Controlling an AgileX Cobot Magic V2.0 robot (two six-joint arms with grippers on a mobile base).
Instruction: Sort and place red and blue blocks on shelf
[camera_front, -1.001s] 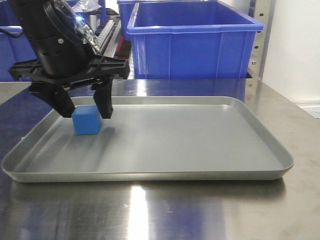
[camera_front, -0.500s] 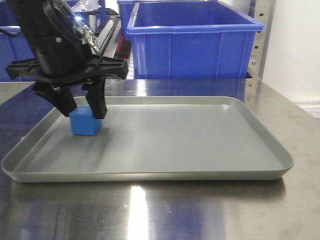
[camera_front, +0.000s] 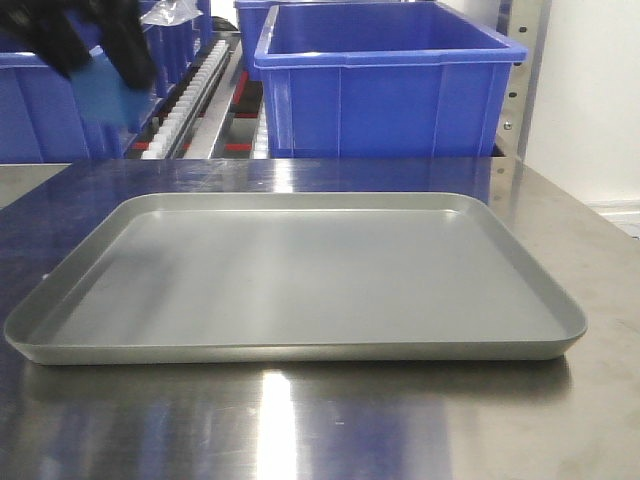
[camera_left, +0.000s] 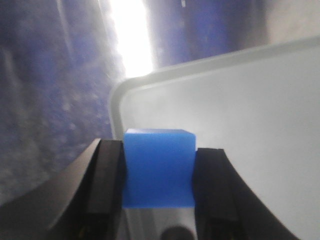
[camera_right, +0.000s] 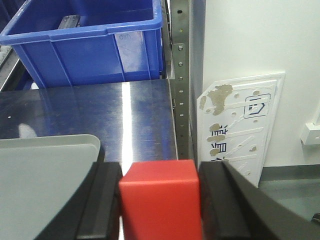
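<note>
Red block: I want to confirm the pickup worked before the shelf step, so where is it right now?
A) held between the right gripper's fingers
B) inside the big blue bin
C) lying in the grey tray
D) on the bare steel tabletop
A: in the right wrist view the red block sits squeezed between the black fingers of the right gripper, and the front view shows nothing lying in the tray.

Blue block (camera_left: 159, 172): light blue, plain.
Red block (camera_right: 160, 205): bright red, plain.
Left gripper (camera_left: 159, 147): black.
Right gripper (camera_right: 161, 167): black.
Tray (camera_front: 300, 270): uniform matte grey.
Bins (camera_front: 390, 100): dark blue.
Tabletop (camera_front: 330, 430): brushed silver, blue reflections.
Shelf upright (camera_right: 180, 75): grey metal, single row of holes.
Wall placard (camera_right: 240, 125): white, brown blotches.
</note>
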